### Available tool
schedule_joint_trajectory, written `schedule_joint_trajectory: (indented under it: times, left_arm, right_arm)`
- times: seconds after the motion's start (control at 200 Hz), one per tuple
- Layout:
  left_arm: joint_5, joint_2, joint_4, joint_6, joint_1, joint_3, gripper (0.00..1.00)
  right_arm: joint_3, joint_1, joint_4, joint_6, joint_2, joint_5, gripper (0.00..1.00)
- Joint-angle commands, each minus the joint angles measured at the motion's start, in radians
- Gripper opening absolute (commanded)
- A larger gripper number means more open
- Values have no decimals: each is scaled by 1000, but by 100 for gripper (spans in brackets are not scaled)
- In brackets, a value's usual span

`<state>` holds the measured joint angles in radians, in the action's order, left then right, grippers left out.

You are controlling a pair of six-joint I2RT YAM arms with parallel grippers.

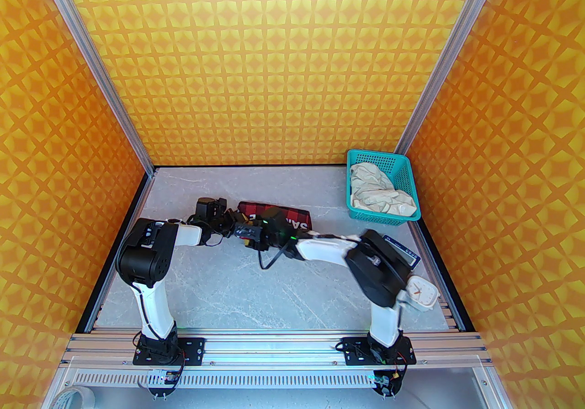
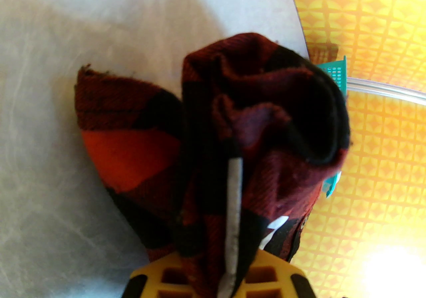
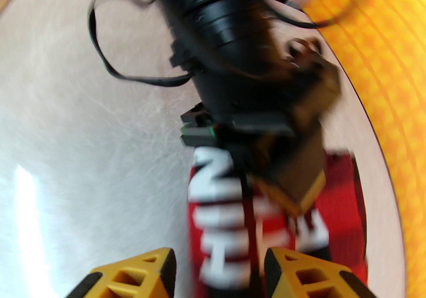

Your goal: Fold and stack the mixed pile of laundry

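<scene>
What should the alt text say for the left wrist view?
The left gripper pinches a bunched red-and-black shirt over the grey table. A teal basket corner peeks out behind the cloth, against an orange patterned wall.

A teal basket (image 1: pixel 404 178) sits at the far right of the grey table (image 1: pixel 219 279); nearer along that edge, a dark calculator (image 1: pixel 406 254), then a white clock (image 1: pixel 421 291)
</scene>
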<state>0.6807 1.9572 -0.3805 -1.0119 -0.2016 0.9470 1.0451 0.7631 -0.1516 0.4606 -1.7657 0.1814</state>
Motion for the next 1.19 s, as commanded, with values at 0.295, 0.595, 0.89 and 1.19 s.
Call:
schedule_joint_trajectory:
  times: [0.295,0.595,0.89,1.19]
  left_arm:
    - [-43,-216,655,476,108,278,0]
    - [-74,-285,884,610,127,423,0]
    - [-348,-349,1166,797,31,582,0]
    - [-628,-287,1235,779,-351,642,0]
  right_arm:
    - [18,-122,173,-893,-16,-55,25]
    - [592,-9,109,-1005,-518,173,16]
    - [310,-36,80,-1021,-189,149,33]
    - [-231,-366,470,-998,374,152,47]
